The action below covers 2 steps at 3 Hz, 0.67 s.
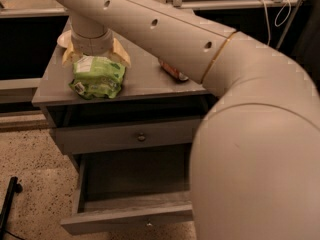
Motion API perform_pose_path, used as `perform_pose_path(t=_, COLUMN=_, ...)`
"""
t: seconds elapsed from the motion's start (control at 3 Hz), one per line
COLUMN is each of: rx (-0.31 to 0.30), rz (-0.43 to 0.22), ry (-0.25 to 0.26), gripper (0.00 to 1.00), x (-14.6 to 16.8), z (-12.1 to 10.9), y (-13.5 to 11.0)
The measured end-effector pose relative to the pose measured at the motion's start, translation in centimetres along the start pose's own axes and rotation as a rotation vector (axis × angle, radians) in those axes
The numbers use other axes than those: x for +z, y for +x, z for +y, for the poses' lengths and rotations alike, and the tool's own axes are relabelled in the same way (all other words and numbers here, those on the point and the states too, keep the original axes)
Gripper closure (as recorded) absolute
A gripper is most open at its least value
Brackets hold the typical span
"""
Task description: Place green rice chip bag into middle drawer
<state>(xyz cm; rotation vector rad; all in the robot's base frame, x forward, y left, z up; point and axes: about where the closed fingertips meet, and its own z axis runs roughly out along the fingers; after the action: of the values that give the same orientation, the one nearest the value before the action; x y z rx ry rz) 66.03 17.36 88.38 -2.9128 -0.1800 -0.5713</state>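
Observation:
The green rice chip bag (pixel 98 77) lies on the grey cabinet top (pixel 145 81) near its front left. My gripper (pixel 94 59) hangs from the thick cream arm right behind and above the bag. It is open, with one cream finger (pixel 67 57) at the bag's left and the other at its right. The bag rests on the top and is not lifted. The middle drawer (pixel 135 176) stands pulled out below, with nothing inside it.
A closed drawer front with a dark round knob (pixel 141 137) sits above the open drawer. A red soda can (pixel 173 70) lies on the top, mostly behind my arm. A cream bowl (pixel 63 39) shows at the back left. My arm fills the right side.

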Motion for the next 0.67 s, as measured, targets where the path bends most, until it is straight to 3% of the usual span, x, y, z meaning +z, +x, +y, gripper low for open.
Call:
perform_pose_path(t=0.33, rx=-0.022, rz=-0.061, ry=-0.008, gripper=0.00, x=2.9, z=0.0, y=1.2)
perform_pose_path(t=0.67, rx=-0.040, rz=-0.163, ry=0.049, gripper=0.27, x=5.4, z=-1.7, y=-0.8)
